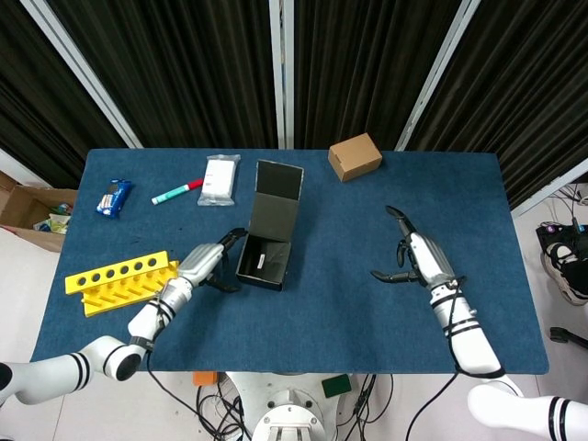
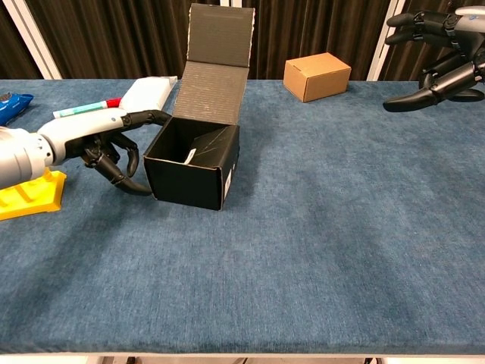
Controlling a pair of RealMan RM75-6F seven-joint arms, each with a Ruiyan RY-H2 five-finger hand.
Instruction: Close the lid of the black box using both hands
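The black box point(image 1: 265, 261) point(image 2: 193, 164) stands on the blue table point(image 1: 349, 312) with its lid point(image 1: 278, 204) point(image 2: 216, 64) raised and leaning back; a small white slip lies inside. My left hand point(image 1: 213, 262) point(image 2: 114, 149) touches the box's left side, fingers spread and holding nothing. Well right of the box, my right hand point(image 1: 413, 259) point(image 2: 437, 53) hovers open above the table, fingers spread and empty.
A brown cardboard box point(image 1: 355, 156) point(image 2: 317, 76) sits at the back right. A white packet point(image 1: 220, 179), a red-and-green marker point(image 1: 176, 192) and a blue wrapper point(image 1: 114, 197) lie at the back left. A yellow holed rack point(image 1: 119, 281) point(image 2: 26, 196) lies left of my left hand.
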